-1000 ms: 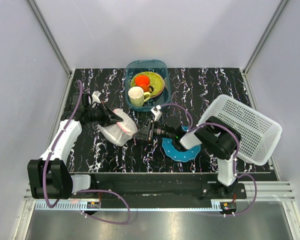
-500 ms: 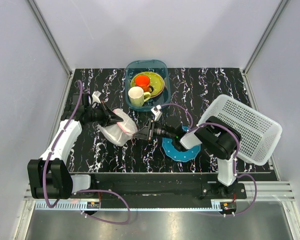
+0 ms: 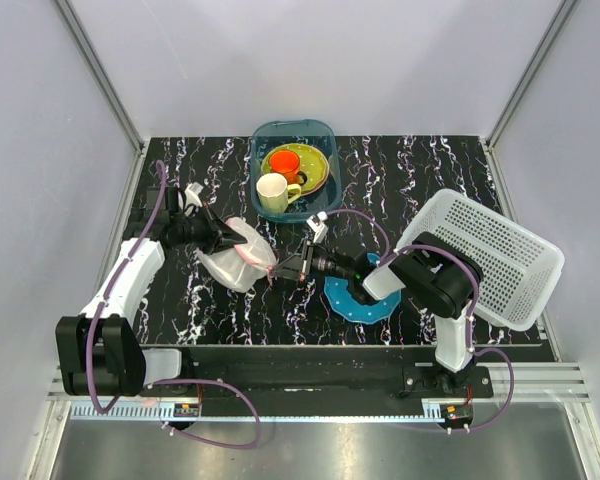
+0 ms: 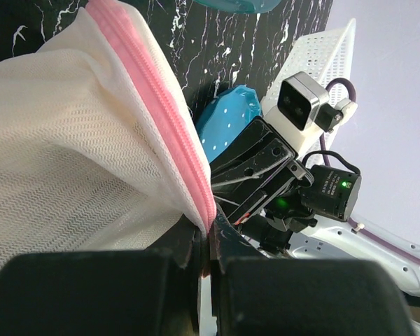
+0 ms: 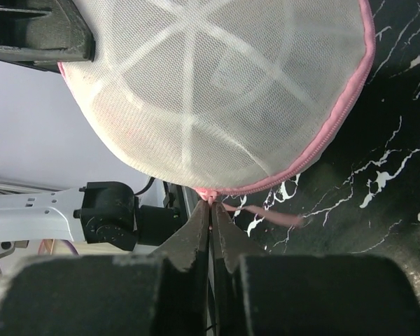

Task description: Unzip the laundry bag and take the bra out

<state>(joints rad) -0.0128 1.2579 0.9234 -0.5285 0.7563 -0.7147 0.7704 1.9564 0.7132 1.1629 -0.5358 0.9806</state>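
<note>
The laundry bag, a white mesh dome with pink zipper trim, is held tilted above the table's left middle. My left gripper is shut on the bag's pink trim at its far left side. My right gripper is shut on the pink zipper pull at the bag's near right edge; a pink tab trails beside it. The bag looks closed. The bra is hidden inside the bag.
A teal tub with a cup, plate and orange mug stands at the back. A blue dotted plate lies under my right arm. A white perforated basket leans at the right.
My right gripper has shifted slightly to the right and nearer, with the zipper pull in it. The left arm and the bag have hardly moved.
</note>
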